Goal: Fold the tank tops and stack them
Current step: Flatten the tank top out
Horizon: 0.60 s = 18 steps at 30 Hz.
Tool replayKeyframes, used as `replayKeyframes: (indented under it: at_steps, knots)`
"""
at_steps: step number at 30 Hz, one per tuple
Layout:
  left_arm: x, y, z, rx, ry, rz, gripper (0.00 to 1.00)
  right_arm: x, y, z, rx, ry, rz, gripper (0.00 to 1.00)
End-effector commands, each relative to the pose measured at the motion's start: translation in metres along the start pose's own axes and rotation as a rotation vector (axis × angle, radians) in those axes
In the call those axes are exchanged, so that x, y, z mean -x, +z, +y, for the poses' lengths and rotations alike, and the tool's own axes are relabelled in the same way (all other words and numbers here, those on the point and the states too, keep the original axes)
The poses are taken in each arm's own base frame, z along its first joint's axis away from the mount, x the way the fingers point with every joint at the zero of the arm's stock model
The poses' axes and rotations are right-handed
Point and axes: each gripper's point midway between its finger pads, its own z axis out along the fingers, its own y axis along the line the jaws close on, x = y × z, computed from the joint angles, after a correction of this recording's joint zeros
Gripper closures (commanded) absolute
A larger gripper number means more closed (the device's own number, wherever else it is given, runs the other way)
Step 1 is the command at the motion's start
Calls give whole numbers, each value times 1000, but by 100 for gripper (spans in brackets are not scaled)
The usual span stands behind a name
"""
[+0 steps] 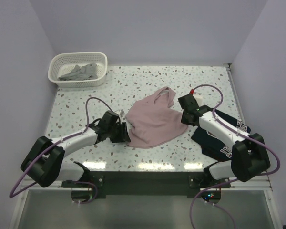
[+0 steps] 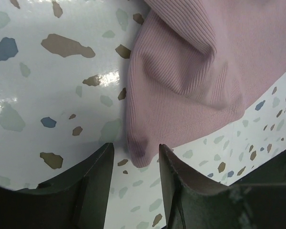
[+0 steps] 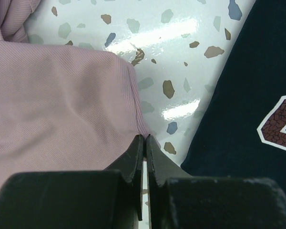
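**Pink top: fold under way**

It lies in the middle of the table, with the navy top at its four o'clock. Your left gripper is open at the eight o'clock corner and holds nothing. Your right gripper is shut against the three o'clock edge. Next, probably: pinch and fold again.

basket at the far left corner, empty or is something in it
Not empty: a grey tank top lies crumpled inside the white basket, showing above its lattice wall in the top view.
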Motion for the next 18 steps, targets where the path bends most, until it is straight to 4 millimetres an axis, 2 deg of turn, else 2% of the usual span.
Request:
replayKeyframes:
  at_steps: [1,6,10,13,14,15,16,17,18]
  knots:
    - [2,6,-8,-21,4,-19,53,9,-6,2,28,26,-38,100]
    - [-10,11,-4,0,-5,8,57,9,-9,2,40,32,-41,100]
    - [-15,16,8,64,-17,10,63,9,-12,1,47,35,-45,100]
    - [-13,18,15,102,-20,0,80,12,-19,5,79,45,-49,100]
    - [-3,15,10,106,-20,-14,95,21,-28,9,106,56,-68,100]
    - [7,11,5,109,-12,-39,100,24,-34,13,136,58,-65,100]
    - [23,0,-4,98,-2,-85,100,31,-42,15,157,66,-77,100]
    - [52,-17,-25,80,14,-142,100,55,-62,21,200,88,-130,100]
    - [74,-31,-31,101,30,-207,100,63,-72,21,213,88,-140,100]
